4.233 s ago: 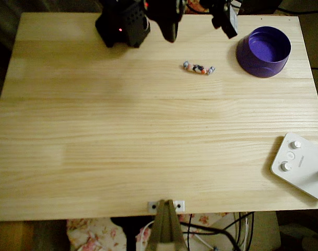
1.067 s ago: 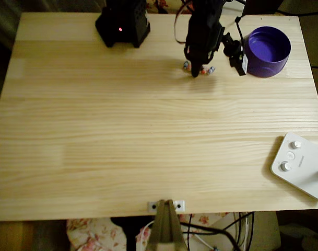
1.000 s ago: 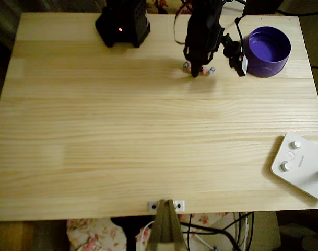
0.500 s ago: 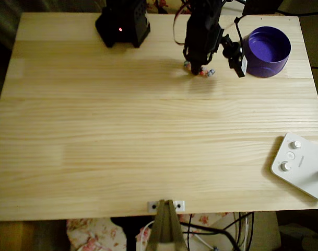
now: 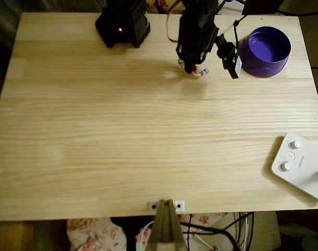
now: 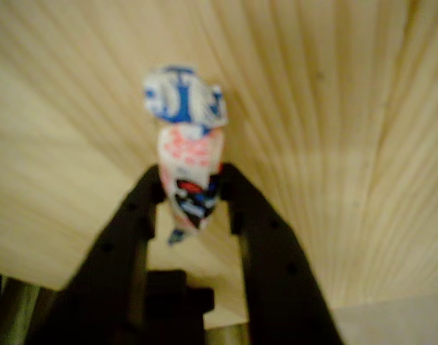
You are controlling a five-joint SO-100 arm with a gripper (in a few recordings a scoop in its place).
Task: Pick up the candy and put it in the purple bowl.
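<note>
In the wrist view my gripper (image 6: 191, 185) is shut on the candy (image 6: 188, 144), a wrapped sweet with a blue-and-white twisted end sticking out past the black fingertips (image 6: 148, 188). It hangs over the wooden table, and whether it touches the wood I cannot tell. In the overhead view the black arm covers most of the candy (image 5: 199, 71), which peeks out under the gripper (image 5: 191, 69) near the table's far edge. The purple bowl (image 5: 265, 51) stands to the right of it, a short way off, upright and with nothing inside.
A black box with a red light (image 5: 123, 23) sits at the far edge, left of the arm. A white device with round knobs (image 5: 301, 164) lies at the right near corner. A clamp (image 5: 166, 207) grips the near table edge.
The arm came down from the far edge onto the candy and closed on it. In the last half second gripper and candy shifted slightly left and toward the far edge.
</note>
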